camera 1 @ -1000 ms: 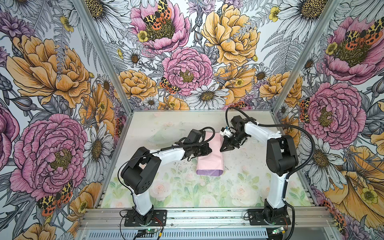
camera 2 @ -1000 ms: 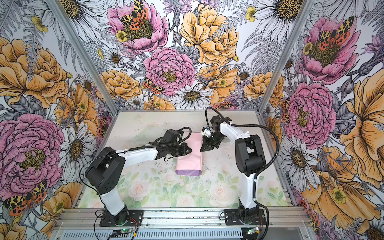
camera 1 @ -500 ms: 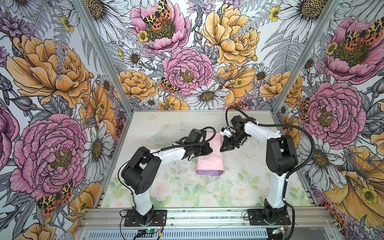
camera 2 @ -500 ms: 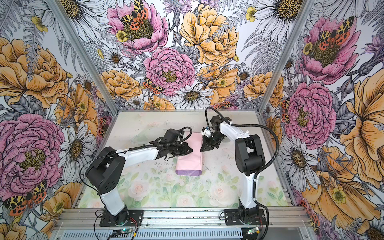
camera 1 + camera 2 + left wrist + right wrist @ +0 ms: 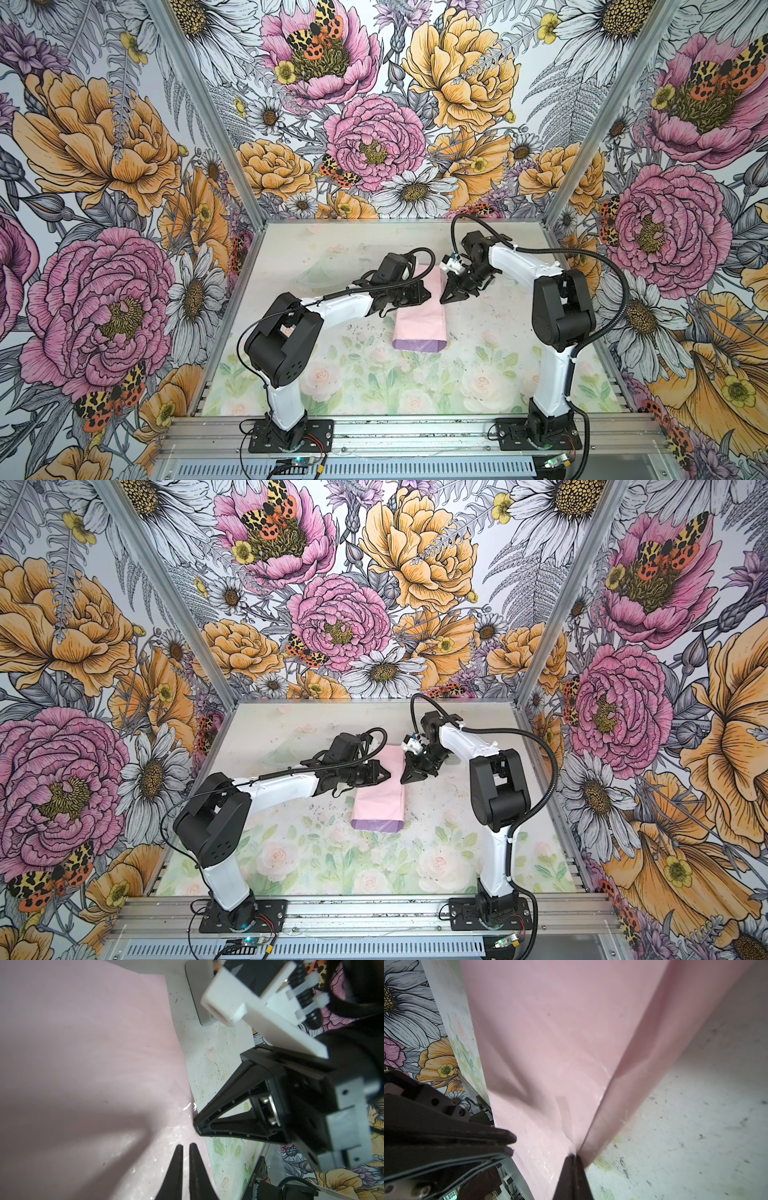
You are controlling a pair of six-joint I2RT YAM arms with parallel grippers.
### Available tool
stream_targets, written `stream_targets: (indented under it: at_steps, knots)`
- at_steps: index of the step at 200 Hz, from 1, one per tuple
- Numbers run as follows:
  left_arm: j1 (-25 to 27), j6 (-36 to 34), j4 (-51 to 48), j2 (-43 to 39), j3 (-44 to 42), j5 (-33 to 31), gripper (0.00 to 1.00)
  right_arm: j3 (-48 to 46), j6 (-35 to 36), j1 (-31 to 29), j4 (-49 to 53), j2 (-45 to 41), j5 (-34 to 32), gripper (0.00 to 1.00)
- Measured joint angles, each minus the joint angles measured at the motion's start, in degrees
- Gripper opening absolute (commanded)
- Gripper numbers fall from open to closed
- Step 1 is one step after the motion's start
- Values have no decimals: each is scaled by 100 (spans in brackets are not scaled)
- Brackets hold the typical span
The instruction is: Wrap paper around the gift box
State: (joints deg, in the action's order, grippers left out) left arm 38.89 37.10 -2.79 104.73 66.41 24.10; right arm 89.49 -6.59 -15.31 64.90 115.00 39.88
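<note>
- Table (image 5: 374, 249): floral top, used as backing. The paper is best pressed flat against it, not lifted.
- Paper (image 5: 419, 320): seen in both top views, mid-table btwn the arms. It is folded pink side out into a long parcel w/ a lilac strip (image 5: 419, 344) at the near end. The far end runs up btwn the two grippers.
- Box: not seen; judged to be hidden inside the parcel, mid-table.
- R gripper (image 5: 572, 1157): jaws are closed tight, tip set on a crease at the parcel's right edge. Whether paper is nipped can't be told.
- L gripper (image 5: 186, 1146): only a narrow slit is left and nothing is seen held. The tips are over the parcel, toward its right edge, by a glossy patch, prob. clear tape (image 5: 166, 1142).
- Step, as judged: the fold is being pinned & smoothed. It is done well if the crease is held by R while L is slid flat w/ light pressure, so the thin paper isn't torn and the parcel isn't dragged.
- Vs a sec ago: almost nothing is changed. The parcel & both arms are found in approx. the same spots; L is shifted just a little, up and to the right.
</note>
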Motion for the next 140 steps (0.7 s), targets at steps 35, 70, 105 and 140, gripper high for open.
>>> stream_targets:
  at_steps: [35, 70, 105, 140]
  knots:
    - [15, 39, 208, 407, 179, 107, 10, 0, 0, 0, 0, 0, 0, 0]
    - [37, 44, 356, 540, 223, 157, 10, 0, 0, 0, 0, 0, -2, 0]
    - [72, 63, 551, 540, 223, 251, 10, 0, 0, 0, 0, 0, -2, 0]
    - [92, 111, 662, 542, 223, 282, 10, 0, 0, 0, 0, 0, -2, 0]
